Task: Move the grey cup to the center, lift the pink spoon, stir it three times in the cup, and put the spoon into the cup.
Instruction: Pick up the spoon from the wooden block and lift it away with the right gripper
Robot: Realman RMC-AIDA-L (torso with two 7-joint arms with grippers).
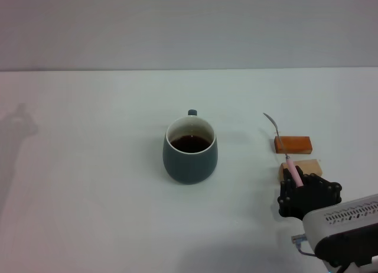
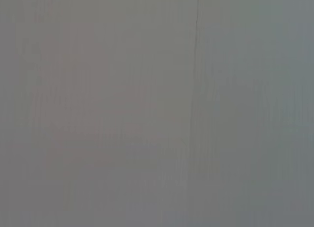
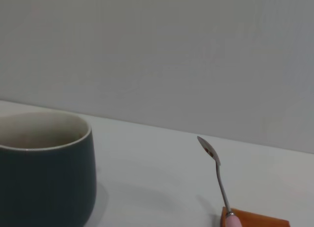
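Low, right pincer [image 1: 297, 184] at pink spoon [image 1: 282, 144] handle.

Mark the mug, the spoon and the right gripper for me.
mug [image 1: 190, 161], head view, on its dark outer wall below the rim.
spoon [image 1: 271, 120], head view, on its metal bowl, which sticks out past the orange block.
right gripper [image 1: 300, 187], head view, at its black tip, by the spoon's pink handle.

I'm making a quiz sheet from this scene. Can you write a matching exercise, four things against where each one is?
Things:
1. grey cup
2. pink spoon
3. tan block
4. right claw

Places:
a. mid-table, holding dark liquid
b. at the spoon's handle end
c. lying across both blocks
d. just nearer the robot than the orange block

Pairs: 1-a, 2-c, 3-d, 4-b
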